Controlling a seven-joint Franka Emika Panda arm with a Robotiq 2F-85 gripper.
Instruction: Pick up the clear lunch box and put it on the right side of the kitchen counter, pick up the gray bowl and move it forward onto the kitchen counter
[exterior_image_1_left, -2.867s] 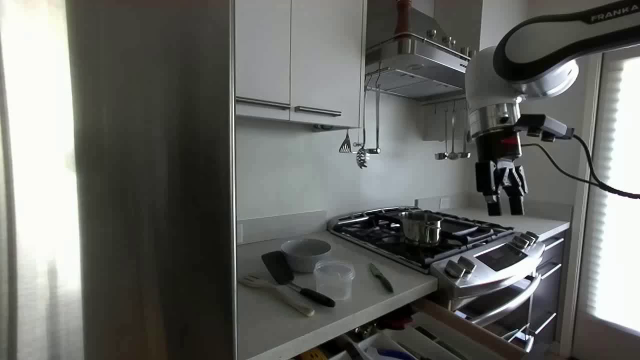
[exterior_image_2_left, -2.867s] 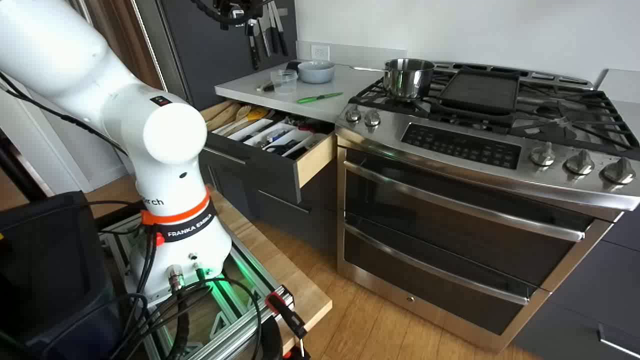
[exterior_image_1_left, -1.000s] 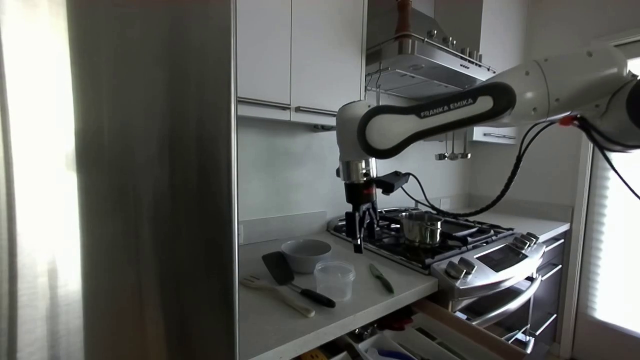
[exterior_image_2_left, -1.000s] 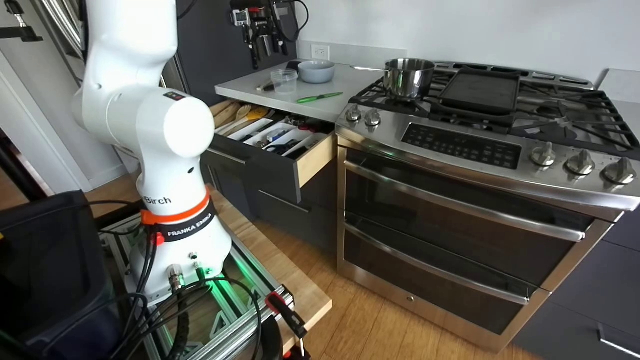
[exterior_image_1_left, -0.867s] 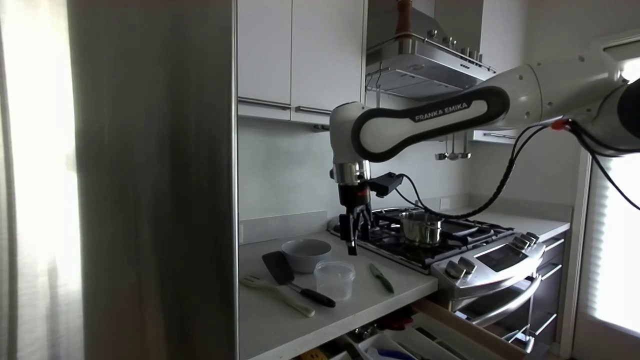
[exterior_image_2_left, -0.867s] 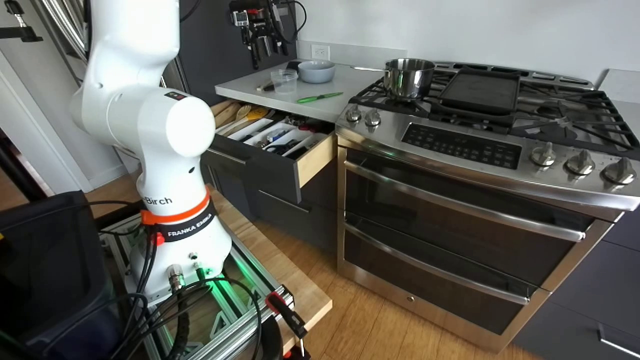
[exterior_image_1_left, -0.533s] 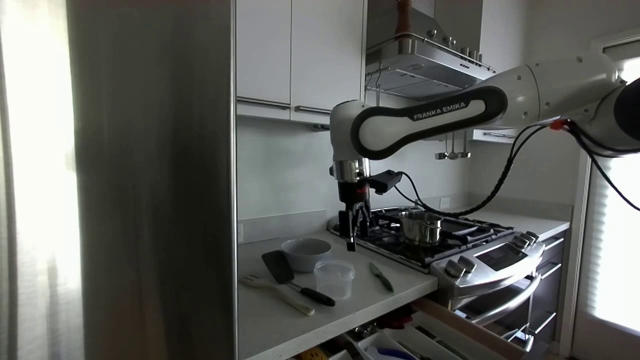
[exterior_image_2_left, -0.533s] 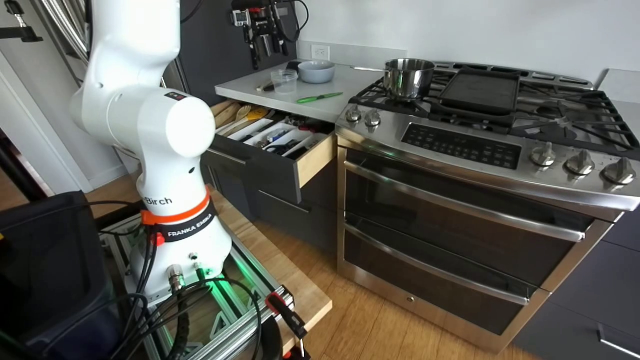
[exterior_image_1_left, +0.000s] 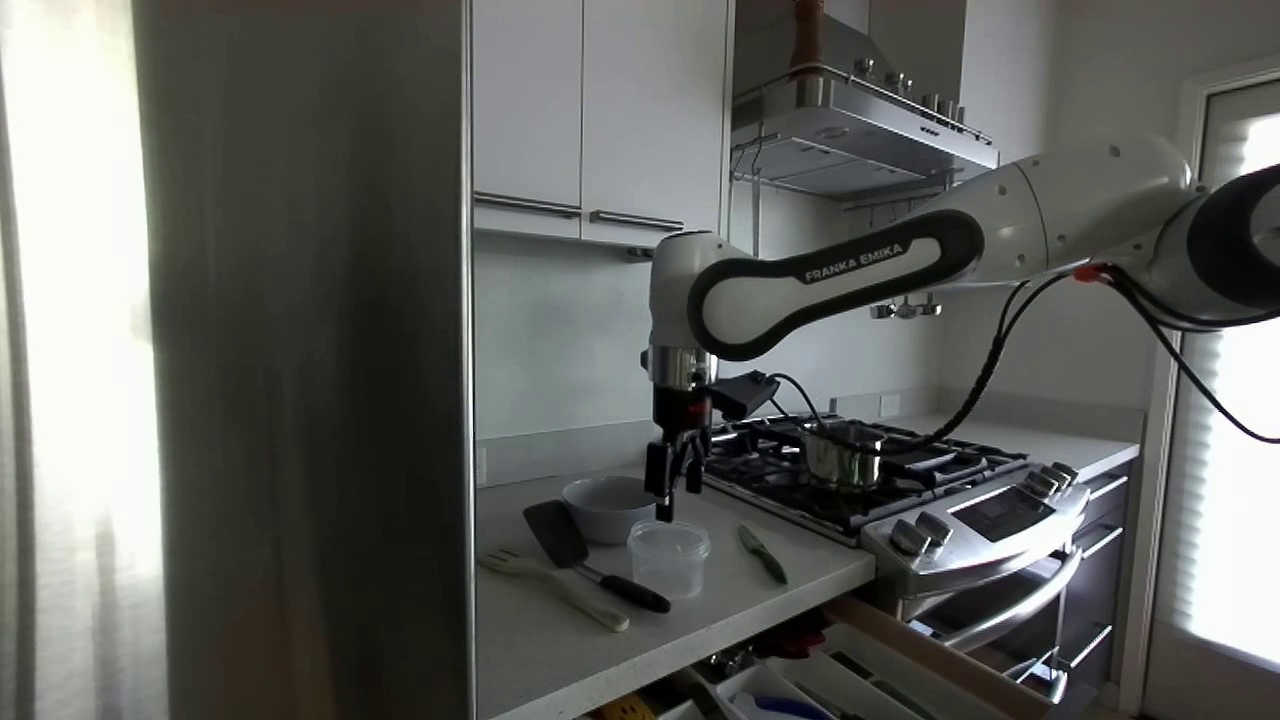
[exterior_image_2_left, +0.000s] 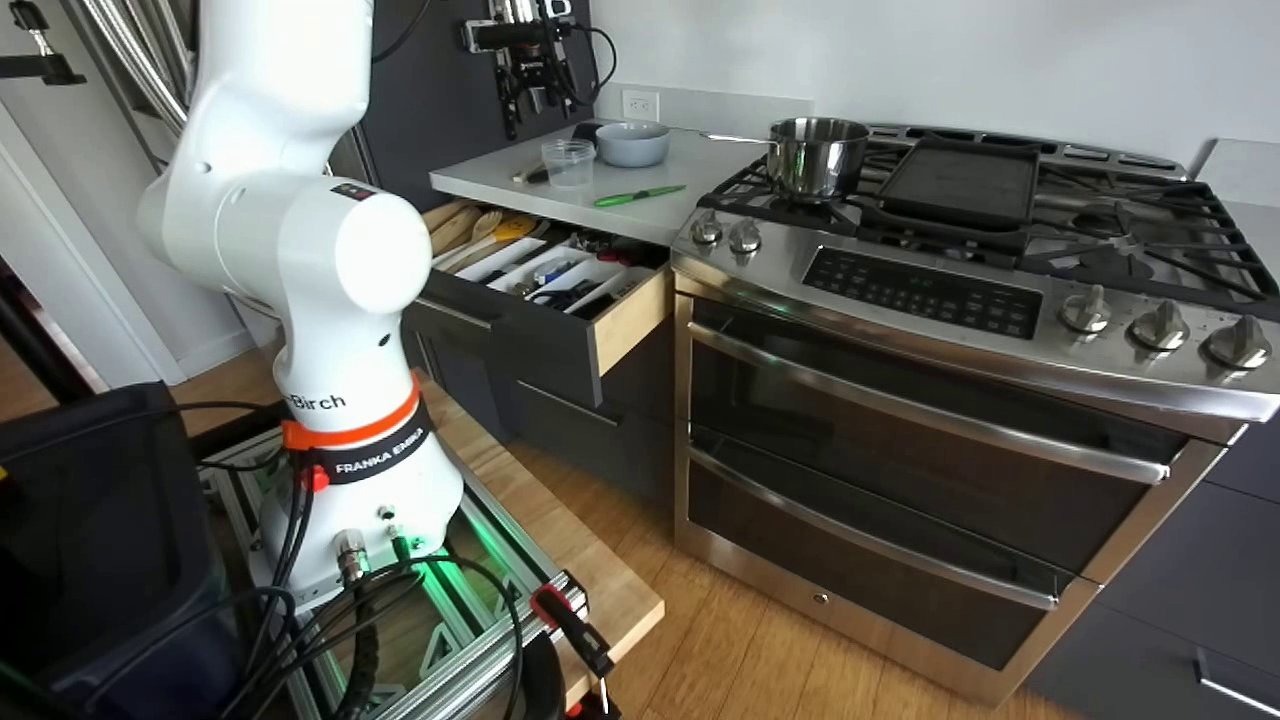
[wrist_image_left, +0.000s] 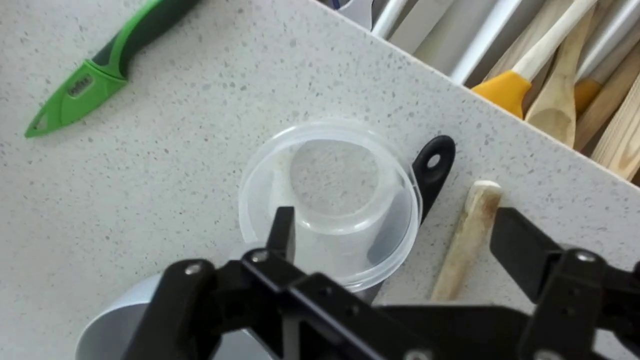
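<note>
Tool (wrist_image_left: 397, 232) hangs tip-down above the bench (exterior_image_1_left: 560, 670), jaws well apart. Clear tub (wrist_image_left: 332, 210) is the target: upright on the bench, set back a bit from the front edge. In the wrist view one finger (wrist_image_left: 283, 230) overlaps the tub; the other sits past its rim, by the handle of the wooden fork (exterior_image_1_left: 570, 591). Can't tell exact clearance. In an exterior view the lower tip lines up with the tub's back rim.

Gray bowl (exterior_image_1_left: 605, 520) stands on the same bench, just behind the tub. Can't tell if the two touch. Spatula (exterior_image_1_left: 557, 538) lies beside the bowl, black handle running along the tub; contact unclear. Fork lies next to the spatula. Green knife (wrist_image_left: 97, 82) is on the tub's stove side, apart from it.

Drawer (exterior_image_2_left: 545, 345) under the bench is pulled out, utensils inside, wooden ones at one end. Stove (exterior_image_2_left: 870, 315) is next to the bench, with steel pot (exterior_image_2_left: 817, 165) and black griddle (exterior_image_2_left: 965, 180) on top.
</note>
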